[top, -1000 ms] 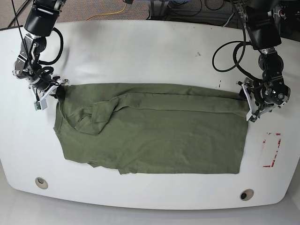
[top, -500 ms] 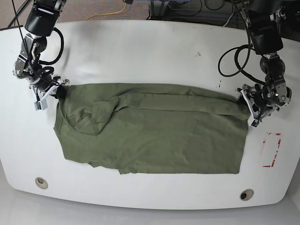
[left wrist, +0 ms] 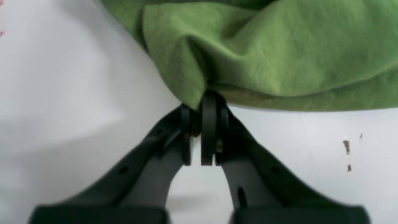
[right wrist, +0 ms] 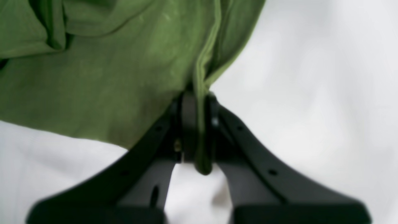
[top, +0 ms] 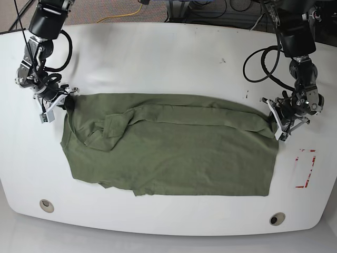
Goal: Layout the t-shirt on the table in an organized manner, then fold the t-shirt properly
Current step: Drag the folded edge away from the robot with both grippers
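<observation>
The olive-green t-shirt (top: 174, 147) lies spread across the white table (top: 168, 63), folded over along its far edge, with a bunched sleeve left of centre. My left gripper (top: 276, 125) is shut on the shirt's far right corner; in the left wrist view its fingers (left wrist: 209, 124) pinch a fold of t-shirt (left wrist: 279, 49) cloth. At the far left corner my right gripper (top: 66, 103) is shut too. The right wrist view has a hem of the t-shirt (right wrist: 93, 77) running down between its fingers (right wrist: 189, 124).
Two round grommet holes (top: 46, 205) (top: 277, 219) sit near the table's front edge. A red tape rectangle (top: 306, 168) lies to the right of the shirt. Small black marks (top: 246, 95) dot the table behind the shirt. Cables (top: 258, 63) hang from the arm on the right.
My left gripper has moved left and slightly away from the front edge, slackening the shirt's far right corner. The right gripper has barely moved.
</observation>
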Controlling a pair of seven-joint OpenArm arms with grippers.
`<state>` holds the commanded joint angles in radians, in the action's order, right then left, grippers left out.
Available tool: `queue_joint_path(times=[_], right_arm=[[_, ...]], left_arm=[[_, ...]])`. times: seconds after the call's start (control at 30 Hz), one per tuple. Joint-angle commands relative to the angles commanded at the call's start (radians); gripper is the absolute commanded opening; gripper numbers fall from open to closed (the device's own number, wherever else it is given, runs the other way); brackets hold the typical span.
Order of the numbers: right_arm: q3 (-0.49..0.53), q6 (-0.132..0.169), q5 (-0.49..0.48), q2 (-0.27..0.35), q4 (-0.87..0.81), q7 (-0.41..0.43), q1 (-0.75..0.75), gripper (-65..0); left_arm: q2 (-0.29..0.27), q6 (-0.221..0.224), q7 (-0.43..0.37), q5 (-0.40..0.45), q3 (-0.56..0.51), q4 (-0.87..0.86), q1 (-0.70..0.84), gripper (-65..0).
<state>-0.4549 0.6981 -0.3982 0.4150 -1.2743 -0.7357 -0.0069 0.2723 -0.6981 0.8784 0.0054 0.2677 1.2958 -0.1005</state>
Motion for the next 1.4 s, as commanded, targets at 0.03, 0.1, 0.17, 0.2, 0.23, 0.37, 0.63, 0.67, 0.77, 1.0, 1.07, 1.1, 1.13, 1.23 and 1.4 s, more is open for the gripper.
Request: queue_joint_path(times=[0.03, 0.1, 0.17, 0.2, 0.23, 0.37, 0.63, 0.67, 0.77, 1.0, 1.07, 1.1, 1.13, 1.23, 1.4], right_arm=[[0.000, 0.000, 0.000, 0.000, -0.021, -0.003, -0.023, -63.7], [-0.002, 0.000, 0.000, -0.009, -0.063, -0.025, -0.055, -63.7], [-0.014, 0.000, 0.000, -0.028, -0.104, -0.048, -0.083, -63.7], [-0.028, 0.000, 0.000, -0.034, -0.120, -0.058, -0.097, -63.7], [-0.058, 0.000, 0.002, -0.046, -0.149, -0.075, -0.117, -63.7], [-0.126, 0.000, 0.003, -0.091, -0.241, -0.130, -0.183, -63.7], [-0.172, 0.000, 0.002, -0.144, -0.440, -0.189, -0.358, -63.7], [-0.190, 0.000, 0.002, -0.155, -0.463, -0.199, -0.381, -63.7], [-0.215, 0.000, 0.002, -0.178, -0.512, -0.227, -0.422, -63.7], [-0.250, 0.000, 0.002, -0.195, -0.557, -0.241, -0.496, -63.7], [-0.250, 0.000, 0.002, -0.195, -0.557, -0.241, -0.511, -63.7], [-0.250, 0.000, 0.002, -0.195, -0.557, -0.241, -0.514, -63.6], [-0.250, 0.000, 0.002, -0.195, -0.557, -0.241, -0.516, -63.4], [-0.250, 0.000, 0.005, -0.195, -0.557, -0.241, -0.519, -63.1], [-0.250, 0.000, 0.009, -0.195, -0.557, -0.241, -0.519, -58.2]], left_arm=[[0.000, 0.000, 0.000, 0.000, 0.000, 0.034, 0.029, -64.6], [0.002, 0.000, 0.000, 0.000, 0.000, 0.094, 0.081, -64.6], [0.003, 0.000, 0.000, 0.000, 0.000, 0.144, 0.124, -64.6], [0.003, 0.000, 0.000, 0.000, 0.000, 0.163, 0.140, -64.6], [0.003, 0.000, 0.000, 0.000, 0.000, 0.190, 0.166, -64.6], [0.003, 0.000, 0.015, 0.002, 0.002, 0.285, 0.259, -64.6], [0.005, 0.000, 0.104, 0.000, 0.005, 0.508, 0.446, -64.6], [0.009, 0.000, 0.107, 0.000, 0.005, 0.532, 0.466, -64.6], [0.034, 0.000, 0.107, 0.000, 0.005, 0.575, 0.519, -64.6], [0.052, 0.000, 0.107, 0.000, 0.034, 0.592, 0.609, -64.6], [0.069, 0.000, 0.107, 0.000, 0.034, 0.592, 0.615, -64.6], [0.078, 0.000, 0.107, 0.000, 0.035, 0.592, 0.621, -64.6], [0.083, 0.000, 0.107, 0.000, 0.038, 0.592, 0.626, -64.4], [0.083, 0.000, 0.107, 0.002, 0.057, 0.592, 0.628, -64.2], [0.084, 0.000, 0.155, 0.003, 0.080, 0.588, 0.628, -60.4]])
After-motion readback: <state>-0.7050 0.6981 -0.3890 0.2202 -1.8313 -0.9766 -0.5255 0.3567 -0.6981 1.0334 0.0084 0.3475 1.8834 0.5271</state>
